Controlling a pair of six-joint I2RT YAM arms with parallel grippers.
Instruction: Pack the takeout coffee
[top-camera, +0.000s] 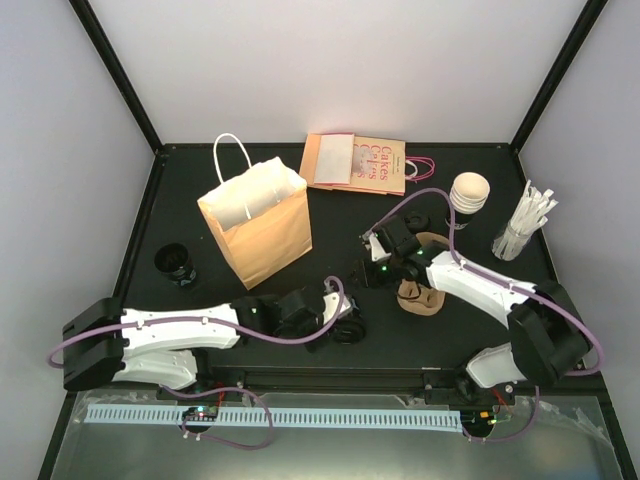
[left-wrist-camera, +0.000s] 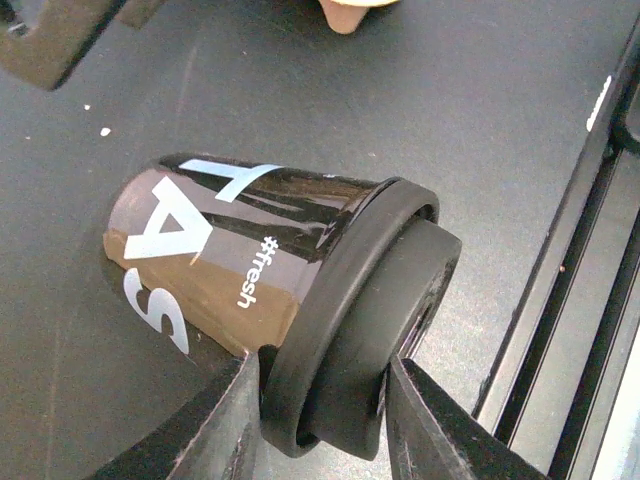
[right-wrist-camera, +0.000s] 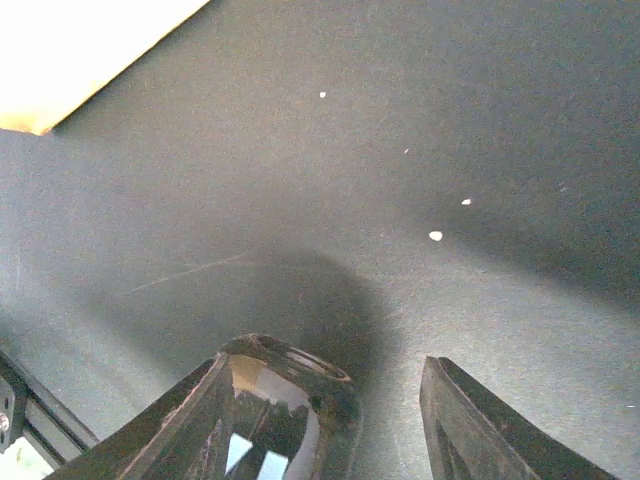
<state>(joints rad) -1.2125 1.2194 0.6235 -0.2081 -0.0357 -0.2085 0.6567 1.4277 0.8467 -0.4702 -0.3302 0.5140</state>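
The takeout coffee (left-wrist-camera: 230, 270) is a black cup with white lettering and a black lid (left-wrist-camera: 370, 320), lying on its side on the black table. My left gripper (left-wrist-camera: 325, 375) is shut across the lid, one finger on each side. In the top view this gripper (top-camera: 345, 322) is near the table's front edge, right of centre. My right gripper (top-camera: 372, 266) hovers just behind it, low over the table. Its jaws (right-wrist-camera: 328, 365) are open, with a glossy black cup-like end (right-wrist-camera: 285, 400) against the left finger and a gap to the right finger. The brown paper bag (top-camera: 255, 225) stands open at the back left.
Another black cup (top-camera: 175, 262) stands left of the bag. A brown pulp carrier (top-camera: 425, 290) lies under the right arm. A cream cup (top-camera: 470, 192), a bundle of white straws (top-camera: 525, 225) and a flat printed bag (top-camera: 355, 162) sit at the back.
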